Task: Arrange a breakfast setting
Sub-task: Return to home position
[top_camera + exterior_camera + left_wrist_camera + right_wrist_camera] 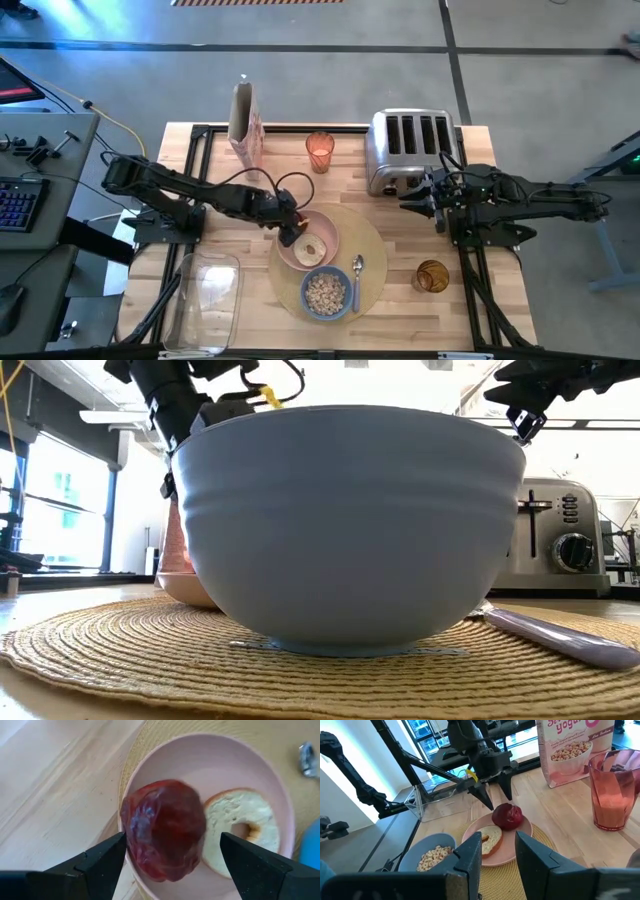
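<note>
Left fingers (95, 862) spread over apple (162, 827) (on pink plate (200, 760)), right fingers (540, 857) parted near toaster (405, 150)

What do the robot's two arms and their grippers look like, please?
The left arm and the right arm are chains of dark, jointed links. Each ends in two black, wedge-shaped fingers: the left gripper and the right gripper. A black cable loops over the left wrist, near a small yellow tag. No markings are readable.

Smooth grey concrete floor (330, 25) crossed by dark lines surrounds the pale wooden table (410, 320). A grey side desk (70, 170) holds a backlit keyboard (18, 205). Tall bright windows (65, 510) light the white-walled room.
</note>
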Available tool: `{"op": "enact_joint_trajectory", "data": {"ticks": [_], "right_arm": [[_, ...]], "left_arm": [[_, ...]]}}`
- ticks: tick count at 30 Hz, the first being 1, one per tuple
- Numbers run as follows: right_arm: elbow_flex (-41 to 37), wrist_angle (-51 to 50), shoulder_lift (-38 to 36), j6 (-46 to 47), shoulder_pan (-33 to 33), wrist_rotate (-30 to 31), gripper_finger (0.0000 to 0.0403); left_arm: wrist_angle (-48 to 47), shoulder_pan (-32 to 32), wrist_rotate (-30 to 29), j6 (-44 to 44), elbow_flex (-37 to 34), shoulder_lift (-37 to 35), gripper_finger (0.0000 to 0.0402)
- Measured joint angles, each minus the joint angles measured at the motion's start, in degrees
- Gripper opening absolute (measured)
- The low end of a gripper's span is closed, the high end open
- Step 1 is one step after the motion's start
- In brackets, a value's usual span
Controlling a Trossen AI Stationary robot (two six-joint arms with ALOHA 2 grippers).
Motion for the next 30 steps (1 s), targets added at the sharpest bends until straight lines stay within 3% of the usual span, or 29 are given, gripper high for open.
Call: {"op": "enact_joint_trajectory", "data": {"ticks": [9, 14, 18, 24, 30], "right_arm": [[0.0, -0.1, 0.0, 0.0, 0.0, 0.0, 0.0099], [0.0, -0.4, 0.0, 0.0, 0.0, 0.0, 0.0099], [0.0, -0.6, 0.0, 0.0, 0.0, 0.0, 0.0099], [0.0, -0.8, 0.0, 0.0, 0.0, 0.0, 0.0099], [0.0, -0.9, 0.0, 0.0, 0.0, 0.0, 0.0099]], "left_arm": [[-1.4, 0.0, -1.6, 2.2, 1.7, -8.1, 0.0310], [2.1, -1.1, -1.0, 11.6, 0.7, -17.8, 0.0310], [8.7, -2.6, 0.3, 21.2, -3.7, -27.1, 0.0310], [10.5, -2.7, 0.8, 23.0, -13.0, -40.4, 0.0310], [14.1, -2.8, 4.6, 33.8, -21.6, -53.2, 0.0310]]}}
